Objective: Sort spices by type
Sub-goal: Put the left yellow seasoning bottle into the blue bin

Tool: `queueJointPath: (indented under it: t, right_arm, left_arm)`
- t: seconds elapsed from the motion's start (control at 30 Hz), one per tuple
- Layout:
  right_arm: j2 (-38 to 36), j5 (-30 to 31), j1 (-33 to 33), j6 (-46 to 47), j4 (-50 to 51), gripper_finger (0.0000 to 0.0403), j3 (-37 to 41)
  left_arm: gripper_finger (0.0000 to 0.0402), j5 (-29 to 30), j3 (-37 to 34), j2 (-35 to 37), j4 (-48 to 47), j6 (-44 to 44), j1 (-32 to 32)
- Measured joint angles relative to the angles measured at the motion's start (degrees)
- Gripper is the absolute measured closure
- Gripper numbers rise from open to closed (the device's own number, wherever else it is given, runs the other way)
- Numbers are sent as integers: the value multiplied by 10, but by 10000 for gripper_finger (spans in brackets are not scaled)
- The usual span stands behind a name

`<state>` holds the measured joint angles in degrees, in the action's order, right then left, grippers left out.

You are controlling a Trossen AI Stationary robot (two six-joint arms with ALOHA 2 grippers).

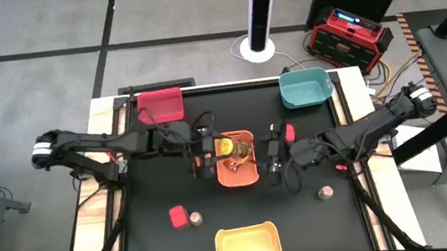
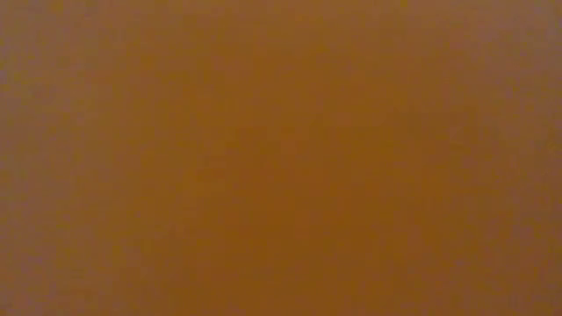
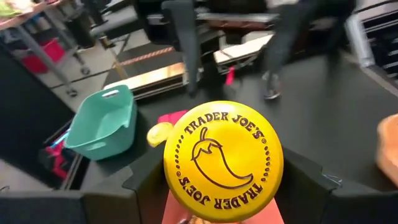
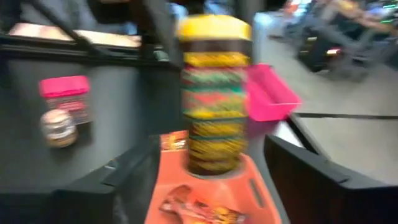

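Left gripper (image 1: 202,155) sits at the left edge of the orange bin (image 1: 231,176), mid-table. Its fingers (image 3: 106,202) stand either side of a yellow-lidded jar (image 3: 223,161) with a chili-pepper logo on the lid; the jar fills the space between them and is held in their grip.

Right gripper (image 1: 274,155) is at the bin's right edge. Its fingers (image 4: 112,183) are spread wide with nothing between them, pointing at the same jar, which is held up in the air above the bin. A printed packet (image 4: 198,208) lies flat in the bin below the jar.

A red cube box (image 1: 179,217) and a small silver-lidded jar (image 1: 194,219) sit touching on the black mat, front left. Another silver-lidded jar (image 1: 326,192) stands alone front right. A second red box (image 1: 289,130) is just beside the right arm.

Red bin (image 1: 161,106) back left, teal bin (image 1: 304,88) back right, yellow bin (image 1: 248,249) front centre.

Low view: flat orange only, nothing readable.
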<state>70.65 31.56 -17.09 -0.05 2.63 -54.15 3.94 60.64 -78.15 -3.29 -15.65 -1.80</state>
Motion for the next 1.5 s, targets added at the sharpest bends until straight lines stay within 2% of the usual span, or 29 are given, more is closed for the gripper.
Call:
queueJointPath:
  t: [0.23, 0.43, 0.73, 1.1, 1.37, 1.5]
  right_arm:
    - [0, -19, 24, -2, 0, 50, 0]
    - [0, -20, 33, -14, 4, 47, 0]
    - [0, -20, 39, -26, 15, 94, 0]
    - [0, -26, 39, -25, 34, 228, 0]
    - [0, -14, 41, -30, 39, 233, 0]
    - [-7, 23, 59, -22, 52, 233, 0]
  left_arm:
    - [186, 7, 0, -46, 76, -2, 0]
    - [185, 7, 36, -73, 69, -2, -3]
    - [184, 0, 117, -125, -13, -8, -8]
    - [175, 2, 146, -141, -18, -13, -10]
    - [107, 0, 146, -128, -29, -11, -10]
    - [86, 19, 145, -107, -46, -30, -8]
